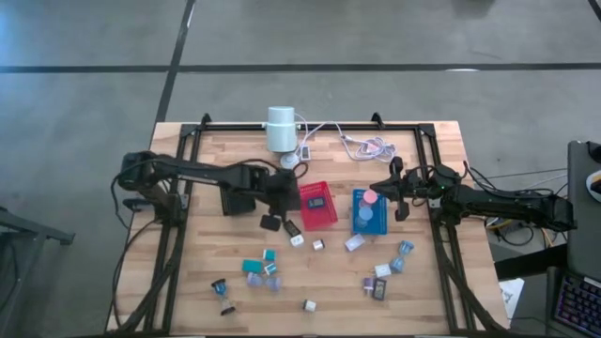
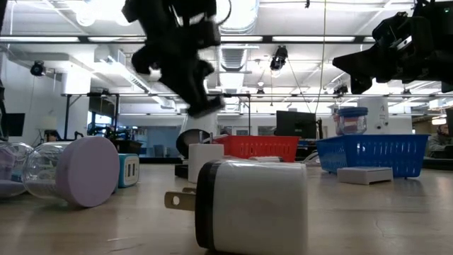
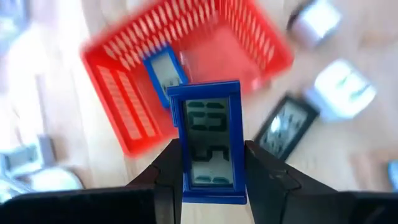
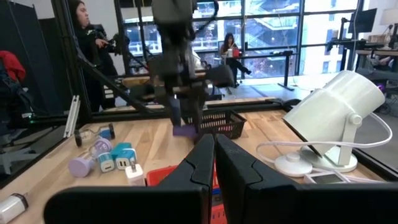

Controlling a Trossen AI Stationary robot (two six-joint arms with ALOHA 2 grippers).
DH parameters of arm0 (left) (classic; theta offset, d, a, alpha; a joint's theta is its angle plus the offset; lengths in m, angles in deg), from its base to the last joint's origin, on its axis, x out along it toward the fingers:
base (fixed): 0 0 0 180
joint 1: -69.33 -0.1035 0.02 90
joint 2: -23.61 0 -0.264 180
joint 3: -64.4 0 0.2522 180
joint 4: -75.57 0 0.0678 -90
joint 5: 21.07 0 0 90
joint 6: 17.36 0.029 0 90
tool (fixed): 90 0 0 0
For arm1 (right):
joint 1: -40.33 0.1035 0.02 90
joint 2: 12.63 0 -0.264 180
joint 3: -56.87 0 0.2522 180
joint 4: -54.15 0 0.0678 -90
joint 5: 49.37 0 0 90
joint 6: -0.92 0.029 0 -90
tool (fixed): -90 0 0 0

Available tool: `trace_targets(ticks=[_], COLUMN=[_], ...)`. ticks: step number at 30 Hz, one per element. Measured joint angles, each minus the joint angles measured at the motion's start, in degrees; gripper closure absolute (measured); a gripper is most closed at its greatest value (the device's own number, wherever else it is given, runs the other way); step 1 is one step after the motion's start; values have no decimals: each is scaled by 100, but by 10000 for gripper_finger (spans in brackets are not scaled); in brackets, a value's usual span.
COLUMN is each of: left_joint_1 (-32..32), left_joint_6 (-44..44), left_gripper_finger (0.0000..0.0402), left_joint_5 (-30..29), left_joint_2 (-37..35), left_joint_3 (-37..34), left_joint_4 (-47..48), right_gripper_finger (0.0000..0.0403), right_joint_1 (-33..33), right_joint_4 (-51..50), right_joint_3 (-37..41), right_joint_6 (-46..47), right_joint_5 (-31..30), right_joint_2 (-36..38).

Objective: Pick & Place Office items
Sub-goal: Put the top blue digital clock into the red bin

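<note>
Over the red tray: I see the left hand (image 3: 211, 171) gripping a small blue-framed clock (image 3: 210, 142) between its two dark fingers (image 3: 169, 169), display facing the wrist camera, clear of the bench (image 1: 197, 272).
Held item: the blue-framed clock stands upright in the grip, digits legible, its lower edge at the fingers' level.
Left hand: partly closed, pinching the clock by its two long sides; in the high view it sits at the near left corner of the red tray (image 1: 317, 204).
Red tray: a second blue-framed clock (image 3: 163, 70) already lies inside it, against one wall.
Beside the red tray: a black-framed clock (image 3: 285, 126) lies flat on the bench, with a white charger block (image 3: 341, 93) just next to it.
Right hand: I see the right hand (image 4: 215, 163) clenched shut, fingers pressed together, holding nothing, hovering by the blue tray (image 1: 370, 214).
Blue tray: a pink disc (image 1: 370, 197) rests on its far end.
Loose office items: teal blocks (image 1: 252, 267), a white plug block (image 2: 249, 205) close to the low camera, and a lilac disc (image 2: 86, 171) are scattered over the near half of the bench.
Far edge: the white cylinder (image 1: 280, 129) stands with its cables (image 1: 362, 144).
</note>
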Motion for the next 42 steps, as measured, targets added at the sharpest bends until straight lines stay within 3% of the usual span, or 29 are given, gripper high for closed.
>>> trace_targets(ticks=[17,33,42], left_joint_1=[-93,-601,-601], left_joint_6=[191,-1183,-1704], left_gripper_finger=[290,290,290], left_joint_5=[958,1087,919], left_joint_2=[-878,-3916,-4895], left_joint_3=[-253,-3621,-4847], left_joint_4=[-1225,-3956,-4546], right_gripper_finger=[390,390,390], right_joint_1=[-3,2,2], right_joint_4=[26,154,155], right_joint_3=[1,-3,-2], right_joint_6=[11,201,232], right_joint_5=[2,11,17], right_joint_2=[4,9,0])
